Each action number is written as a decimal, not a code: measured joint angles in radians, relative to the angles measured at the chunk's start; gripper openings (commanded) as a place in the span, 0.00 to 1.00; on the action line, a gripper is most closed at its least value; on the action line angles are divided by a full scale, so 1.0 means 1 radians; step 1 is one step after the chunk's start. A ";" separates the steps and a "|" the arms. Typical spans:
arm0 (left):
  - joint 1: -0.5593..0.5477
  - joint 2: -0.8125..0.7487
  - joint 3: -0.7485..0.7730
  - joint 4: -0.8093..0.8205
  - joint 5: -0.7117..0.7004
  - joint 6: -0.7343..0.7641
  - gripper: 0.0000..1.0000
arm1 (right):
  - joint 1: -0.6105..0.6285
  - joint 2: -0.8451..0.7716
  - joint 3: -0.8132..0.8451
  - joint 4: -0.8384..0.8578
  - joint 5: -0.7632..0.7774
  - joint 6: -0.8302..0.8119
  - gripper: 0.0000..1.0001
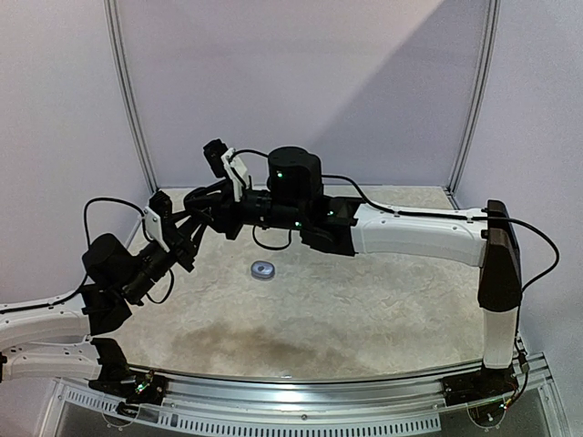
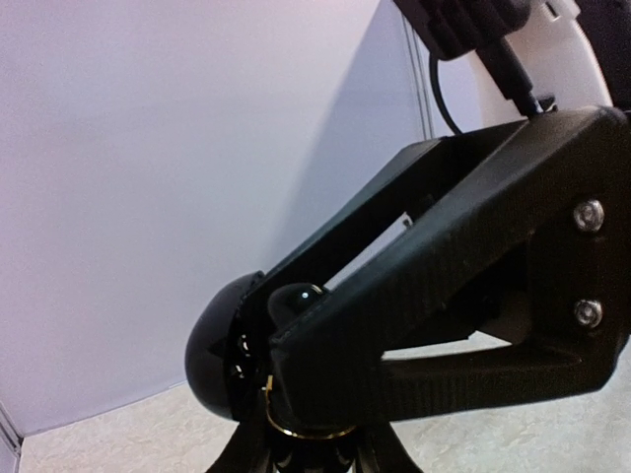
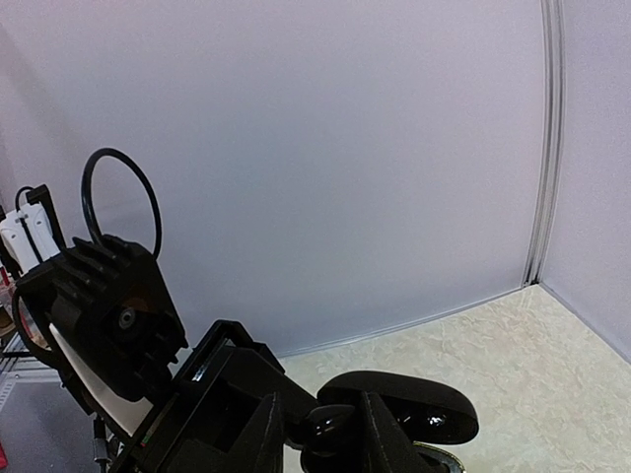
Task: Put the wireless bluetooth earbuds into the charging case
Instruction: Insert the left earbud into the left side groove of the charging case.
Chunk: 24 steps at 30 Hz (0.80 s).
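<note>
Above the table (image 1: 383,309), black charging case (image 2: 219,345) is clamped in the left gripper (image 2: 271,320); case interior hidden, contents unclear; small pale oval piece (image 1: 264,269) on the table, too small to identify; glossy black earbud (image 2: 298,294) at the case edge, by the right gripper (image 3: 323,434) fingertips; grasped or released, can't tell

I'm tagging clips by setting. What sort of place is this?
Likely a robot test booth or lab cell: plain pale walls on metal posts, a beige table, and a left arm and right arm bolted to its near rail.
</note>
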<state>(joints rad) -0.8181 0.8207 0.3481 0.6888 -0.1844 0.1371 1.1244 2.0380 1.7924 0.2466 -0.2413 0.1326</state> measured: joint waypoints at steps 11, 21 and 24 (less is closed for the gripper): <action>0.000 0.000 0.001 -0.023 -0.005 -0.047 0.00 | 0.001 0.006 0.010 -0.023 0.024 -0.010 0.27; 0.001 0.000 0.005 -0.030 -0.008 -0.117 0.00 | 0.009 0.021 0.053 -0.075 0.053 -0.034 0.31; 0.001 0.000 0.005 -0.036 -0.009 -0.127 0.00 | 0.010 0.023 0.058 -0.088 0.060 -0.039 0.35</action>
<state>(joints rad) -0.8169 0.8204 0.3531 0.6525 -0.1936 0.0105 1.1347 2.0605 1.8507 0.1589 -0.1818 0.0940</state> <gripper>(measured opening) 0.220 0.317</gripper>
